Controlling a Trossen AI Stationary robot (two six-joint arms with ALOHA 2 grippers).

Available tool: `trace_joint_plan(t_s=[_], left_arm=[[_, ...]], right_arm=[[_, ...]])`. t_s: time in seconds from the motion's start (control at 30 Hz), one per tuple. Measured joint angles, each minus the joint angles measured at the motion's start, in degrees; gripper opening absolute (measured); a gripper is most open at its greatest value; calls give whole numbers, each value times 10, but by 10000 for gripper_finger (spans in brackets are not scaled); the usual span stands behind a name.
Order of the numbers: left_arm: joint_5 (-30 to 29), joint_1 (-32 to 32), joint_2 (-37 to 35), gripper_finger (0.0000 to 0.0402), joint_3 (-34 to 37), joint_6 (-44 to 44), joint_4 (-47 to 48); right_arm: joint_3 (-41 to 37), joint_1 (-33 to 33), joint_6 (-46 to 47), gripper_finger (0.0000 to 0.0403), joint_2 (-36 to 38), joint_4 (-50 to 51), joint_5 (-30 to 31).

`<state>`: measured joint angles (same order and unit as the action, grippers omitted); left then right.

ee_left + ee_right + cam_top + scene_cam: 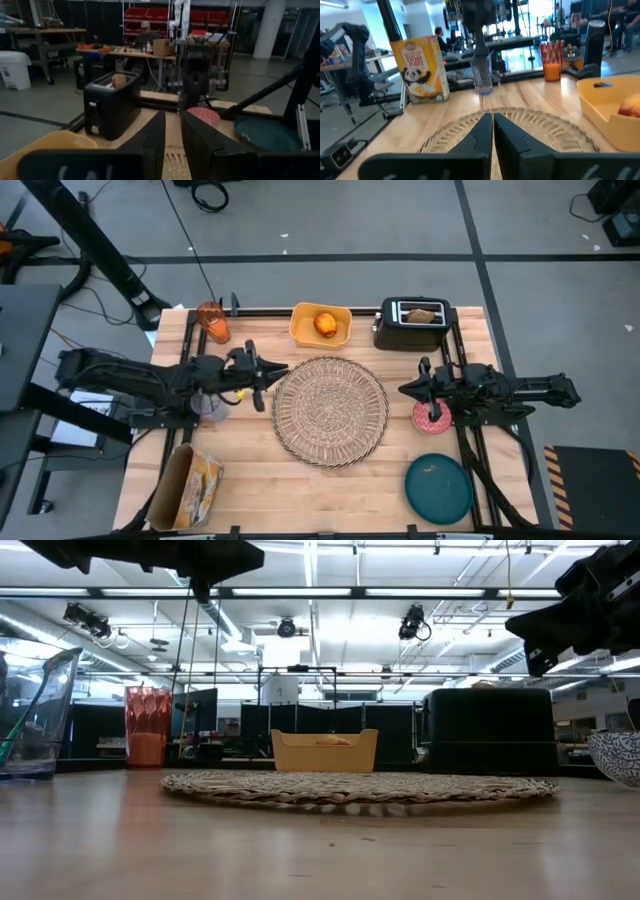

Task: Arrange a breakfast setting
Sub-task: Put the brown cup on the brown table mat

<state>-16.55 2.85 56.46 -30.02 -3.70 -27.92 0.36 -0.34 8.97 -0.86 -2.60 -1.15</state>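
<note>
The round straw placemat [330,410] lies flat mid-table. The dark teal plate [438,487] lies at the near right, with the small pink bowl [432,416] just beyond it. The orange cup [212,322] stands at the far left. The orange-red fruit [326,324] lies in the yellow tray [300,330]. The toast [420,315] sticks up from the black toaster [413,325]. The blue-green spoon [25,720] stands in a clear glass [210,408]. My left gripper [283,369] hovers by the placemat's left rim, narrowly open and empty. My right gripper [403,390] hovers at its right rim, shut and empty.
A cereal box [190,485] stands at the near left corner. The toaster and the yellow tray stand along the far edge. Black frame rails [470,450] run along the table's sides. People sit at desks in the room beyond [145,35].
</note>
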Motion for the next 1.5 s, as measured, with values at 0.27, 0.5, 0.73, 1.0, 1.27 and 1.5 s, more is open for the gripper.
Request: trace_joint_plan(t_s=[0.27, 0.5, 0.73, 1.0, 1.27, 1.5], left_arm=[[37, 0, 54, 67, 0, 4, -61], [10, -26, 65, 66, 0, 15, -49], [-11, -139, 64, 66, -1, -21, 11], [75, -231, 132, 106, -12, -34, 30], [106, -275, 195, 170, -113, -16, 128], [89, -294, 215, 178, -259, -14, 370]], right_arm=[[7, 0, -1, 22, -8, -87, 60], [53, 22, 0, 13, -102, -88, 62], [92, 29, -27, 23, -213, -129, 95], [138, 28, -46, 73, -291, -132, 104], [150, 17, -40, 103, -351, -133, 136], [150, 16, -45, 126, -383, -145, 118]])
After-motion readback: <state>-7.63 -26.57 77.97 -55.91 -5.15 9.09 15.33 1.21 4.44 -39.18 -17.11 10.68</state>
